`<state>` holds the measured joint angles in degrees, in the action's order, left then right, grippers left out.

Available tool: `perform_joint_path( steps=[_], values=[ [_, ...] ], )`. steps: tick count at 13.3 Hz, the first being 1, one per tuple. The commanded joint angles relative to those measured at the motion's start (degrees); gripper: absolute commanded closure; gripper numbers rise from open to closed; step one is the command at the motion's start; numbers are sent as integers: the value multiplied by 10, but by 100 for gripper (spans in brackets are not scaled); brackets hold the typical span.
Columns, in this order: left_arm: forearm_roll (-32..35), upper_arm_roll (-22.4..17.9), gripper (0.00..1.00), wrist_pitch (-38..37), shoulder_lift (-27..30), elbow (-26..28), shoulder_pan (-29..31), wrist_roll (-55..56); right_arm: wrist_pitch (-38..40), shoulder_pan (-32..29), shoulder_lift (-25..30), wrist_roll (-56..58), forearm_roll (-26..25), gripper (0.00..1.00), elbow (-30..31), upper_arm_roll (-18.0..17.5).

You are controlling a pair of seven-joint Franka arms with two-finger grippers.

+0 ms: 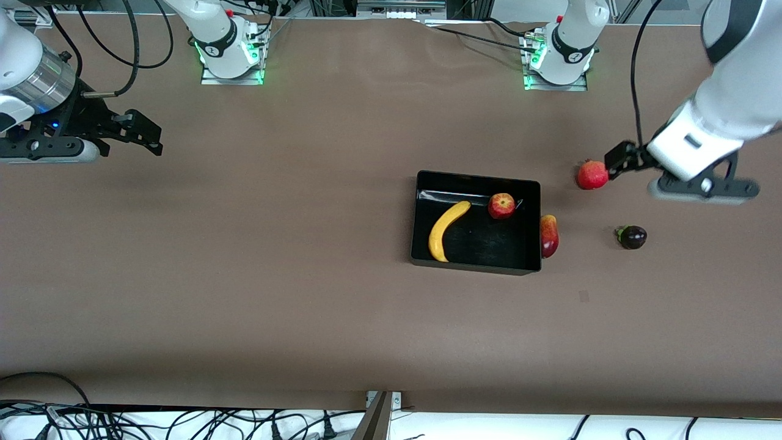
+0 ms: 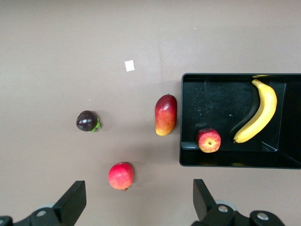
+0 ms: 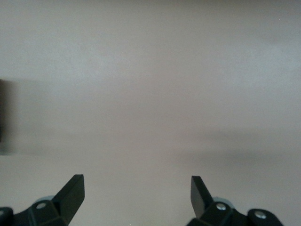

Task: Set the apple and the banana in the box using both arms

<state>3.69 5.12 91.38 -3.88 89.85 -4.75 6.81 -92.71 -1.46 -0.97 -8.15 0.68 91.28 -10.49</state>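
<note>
Apple (image 1: 501, 205) sits inside the box (image 1: 421, 214), near the wall farthest from the front cam; banana (image 1: 447, 230) lies in the box too, beside it toward the right arm's end, not touching. Both look placed, so task prob. done.

Handling, as a guess: apple small, round, smooth, likely light and apt to roll; pinch across its widest part. Banana long and curved, stiff enough; grip at mid-length across the narrow width so it won't swing. Box glossy w/ low walls, so it may slide if nudged.

Outside, a mango-like fruit (image 1: 548, 235) lies against the box wall at the left arm's end. Red crowned fruit (image 1: 592, 175) and dark fruit (image 1: 632, 237) lie further out on the counter (image 1: 244, 275).

Left end effector (image 1: 616, 160) hangs over the red crowned fruit, fingers apart, holding nothing. Right end effector (image 1: 143, 131) waits over bare counter at the right arm's end, fingers apart, empty.
</note>
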Motion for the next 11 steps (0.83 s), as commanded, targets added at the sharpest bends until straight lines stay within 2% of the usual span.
perform_joint_path(
  steps=[1,4,6,11],
  values=[
    [-6,-8,0,3,32,48,-3,14,3,-3,-2,-1,-1,0,-8,-4],
    [-12,-10,0,-2,27,44,20,-34,3,-3,-2,-1,-2,0,-8,-4],
    [-23,-12,0,-2,2,18,32,-73,3,-3,-2,-1,-2,0,-8,-4],
    [-23,-11,0,-4,-21,-13,38,-73,3,-3,-2,-2,-1,0,-8,-4]
  ],
)
